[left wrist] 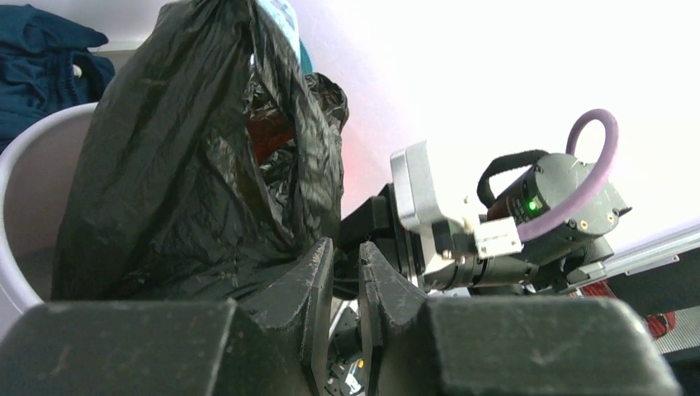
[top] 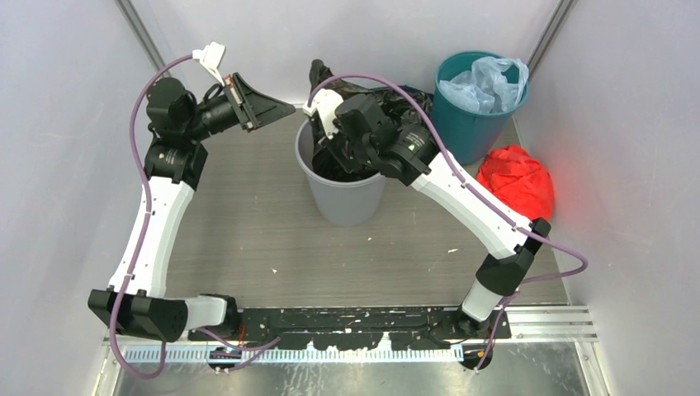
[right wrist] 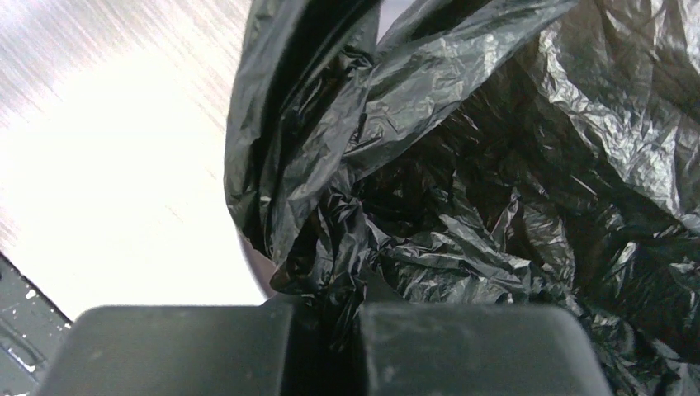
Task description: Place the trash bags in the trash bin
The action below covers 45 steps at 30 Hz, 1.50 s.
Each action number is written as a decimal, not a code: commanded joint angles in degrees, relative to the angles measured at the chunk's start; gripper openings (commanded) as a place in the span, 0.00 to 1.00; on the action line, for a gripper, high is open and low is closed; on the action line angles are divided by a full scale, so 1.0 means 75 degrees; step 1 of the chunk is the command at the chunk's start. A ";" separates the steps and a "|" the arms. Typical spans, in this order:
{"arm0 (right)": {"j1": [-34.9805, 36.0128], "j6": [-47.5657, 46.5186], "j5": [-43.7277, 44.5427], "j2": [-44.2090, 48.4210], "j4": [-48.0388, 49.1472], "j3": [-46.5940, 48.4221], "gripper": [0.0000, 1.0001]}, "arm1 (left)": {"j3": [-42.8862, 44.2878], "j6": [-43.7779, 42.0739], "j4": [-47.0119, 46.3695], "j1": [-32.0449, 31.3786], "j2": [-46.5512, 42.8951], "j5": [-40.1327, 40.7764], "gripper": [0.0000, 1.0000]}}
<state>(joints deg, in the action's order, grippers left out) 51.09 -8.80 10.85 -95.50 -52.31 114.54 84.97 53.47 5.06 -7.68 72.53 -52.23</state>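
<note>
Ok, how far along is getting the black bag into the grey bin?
Partly in: the crinkly black plastic bag sits in the round light grey plastic bin. In hand: the right gripper pinches it inside. Still to do: folds standing above the rim need pushing down, then release.

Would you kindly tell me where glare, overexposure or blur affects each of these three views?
Top external: evenly lit and sharp, with a red tint on the wall beside the red cloth bundle. Left wrist: the background is blown out to white, while the black trash bag reads clearly. Right wrist: the table washes out to white; the bag's creases glint.
</note>
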 commanded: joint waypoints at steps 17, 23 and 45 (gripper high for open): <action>0.0547 0.0118 0.0114 0.0203 0.0046 -0.0383 0.01 | 0.0242 0.0432 -0.0419 0.0110 0.0284 -0.0168 0.45; 0.0709 0.0129 0.0222 0.0072 0.0038 -0.0339 0.01 | 0.0752 -0.0203 0.0736 0.0110 0.0485 -0.0071 0.61; 0.1401 0.0507 0.0651 -0.0058 -0.0160 -0.0318 0.05 | 0.1230 -0.1749 0.2870 0.0075 0.0773 0.0625 0.00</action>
<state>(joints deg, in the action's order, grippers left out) 61.06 -7.14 15.35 -97.54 -54.17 111.94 93.17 42.00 26.41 -7.31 79.40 -47.27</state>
